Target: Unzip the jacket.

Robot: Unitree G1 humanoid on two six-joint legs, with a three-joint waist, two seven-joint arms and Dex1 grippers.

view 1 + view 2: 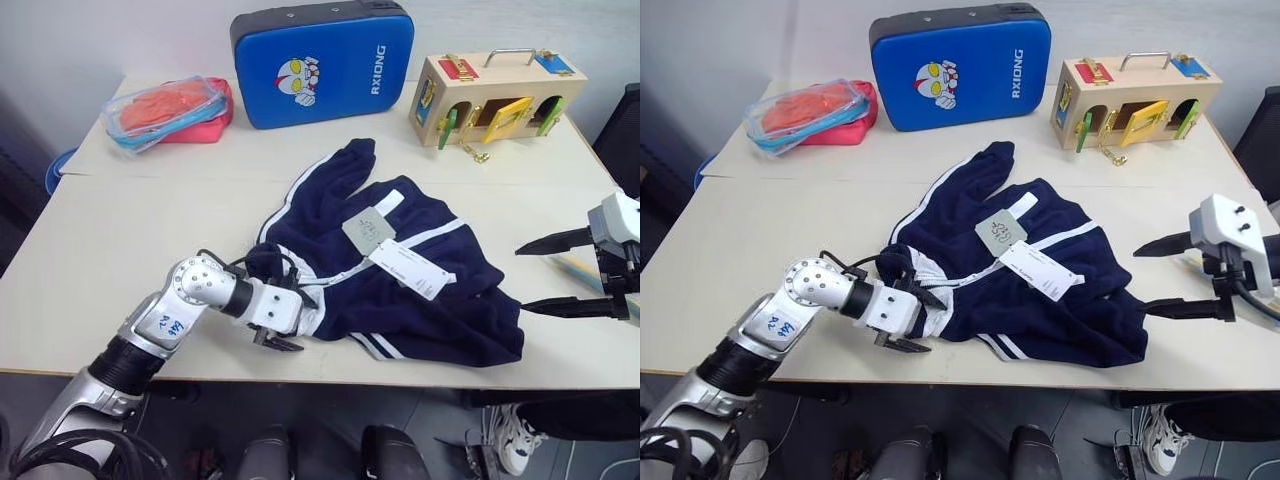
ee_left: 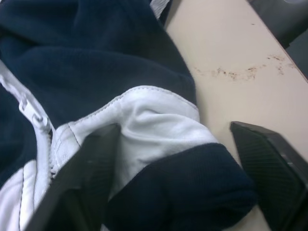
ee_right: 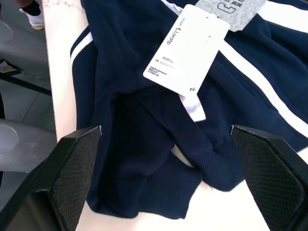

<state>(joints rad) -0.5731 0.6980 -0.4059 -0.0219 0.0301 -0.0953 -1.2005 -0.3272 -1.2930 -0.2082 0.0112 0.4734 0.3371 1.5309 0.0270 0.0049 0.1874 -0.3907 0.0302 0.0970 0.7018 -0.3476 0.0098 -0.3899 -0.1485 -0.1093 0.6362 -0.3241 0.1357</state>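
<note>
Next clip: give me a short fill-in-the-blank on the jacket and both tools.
1. The navy jacket lies on the ____.
2. The left tool straddles the jacket's ____ collar panel beside the zipper.
3. The right tool hovers with its jaws wide ____.
4. The white hang tag rests on top of the ____.

Missing: table; white; open; jacket

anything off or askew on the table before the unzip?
The jacket lies crumpled, with one sleeve flung toward the blue case and its hang tags still attached and splayed across the front. The wooden latch box has doors ajar.
</note>
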